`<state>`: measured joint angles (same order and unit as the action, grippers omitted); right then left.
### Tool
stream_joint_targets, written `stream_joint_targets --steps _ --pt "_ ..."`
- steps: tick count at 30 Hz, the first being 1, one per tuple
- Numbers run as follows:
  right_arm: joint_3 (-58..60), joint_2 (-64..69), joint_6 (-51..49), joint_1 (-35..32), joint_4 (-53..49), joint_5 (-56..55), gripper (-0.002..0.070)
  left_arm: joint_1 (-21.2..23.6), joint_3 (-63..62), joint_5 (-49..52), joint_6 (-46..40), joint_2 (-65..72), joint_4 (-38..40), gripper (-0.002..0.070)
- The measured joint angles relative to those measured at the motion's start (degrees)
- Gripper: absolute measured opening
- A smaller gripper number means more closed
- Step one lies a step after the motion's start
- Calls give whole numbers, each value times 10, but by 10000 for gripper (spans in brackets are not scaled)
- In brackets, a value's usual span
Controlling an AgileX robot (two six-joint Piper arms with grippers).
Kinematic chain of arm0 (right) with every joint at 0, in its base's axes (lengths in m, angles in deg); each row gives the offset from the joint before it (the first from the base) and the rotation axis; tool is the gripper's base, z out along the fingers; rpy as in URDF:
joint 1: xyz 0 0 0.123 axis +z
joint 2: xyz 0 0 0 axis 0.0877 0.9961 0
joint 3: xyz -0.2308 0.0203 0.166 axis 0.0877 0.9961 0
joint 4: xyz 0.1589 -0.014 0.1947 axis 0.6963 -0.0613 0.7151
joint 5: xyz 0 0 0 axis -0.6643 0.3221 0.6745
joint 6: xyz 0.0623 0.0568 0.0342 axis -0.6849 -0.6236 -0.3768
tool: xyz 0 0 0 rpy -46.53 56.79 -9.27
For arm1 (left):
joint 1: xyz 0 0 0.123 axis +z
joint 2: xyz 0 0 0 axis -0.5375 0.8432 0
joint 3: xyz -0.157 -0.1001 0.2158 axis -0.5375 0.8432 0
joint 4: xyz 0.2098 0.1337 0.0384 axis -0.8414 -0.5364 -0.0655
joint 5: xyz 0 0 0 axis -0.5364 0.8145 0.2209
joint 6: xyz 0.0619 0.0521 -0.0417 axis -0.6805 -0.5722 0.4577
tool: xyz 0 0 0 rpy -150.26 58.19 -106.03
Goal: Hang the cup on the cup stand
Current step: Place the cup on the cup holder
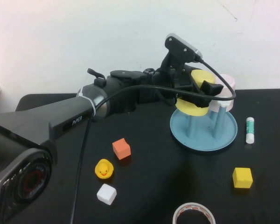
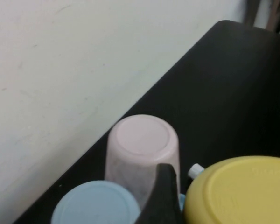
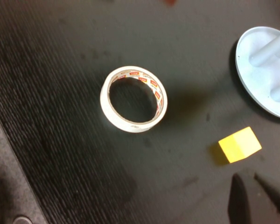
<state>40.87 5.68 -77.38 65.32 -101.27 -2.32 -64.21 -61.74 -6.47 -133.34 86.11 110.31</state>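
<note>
a: high view first?
b: left claw (image 1: pixel 206 87) reaches over the cup stand (image 1: pixel 204 135), pinching the yellow cup (image 1: pixel 194 93), which is upside down over a peg, above the tray. a pink cup (image 1: pixel 225 93) hangs behind it. right claw not visible here.
a: left wrist view?
b: cup (image 2: pixel 238 191) base-up beside the pink cup (image 2: pixel 142 151) and a blue cup (image 2: pixel 95 203); one black finger (image 2: pixel 162 196) against it.
a: right wrist view?
b: right claw (image 3: pixel 256 198) hangs over the counter (image 3: pixel 60 93) near a tape roll (image 3: pixel 134 99) and yellow block (image 3: pixel 240 144); fingers cannot be judged.
a: progress?
b: cup is still held over its peg; lowering, release and withdrawal remain.
</note>
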Motion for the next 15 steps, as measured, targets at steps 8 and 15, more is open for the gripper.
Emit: stream_joint_targets --steps 8,15 --pt "0 0 0 0 0 0 -1 0 -15 -37 0 13 1 548" --pt "0 0 0 0 0 0 -1 0 -88 -38 22 57 2 548"
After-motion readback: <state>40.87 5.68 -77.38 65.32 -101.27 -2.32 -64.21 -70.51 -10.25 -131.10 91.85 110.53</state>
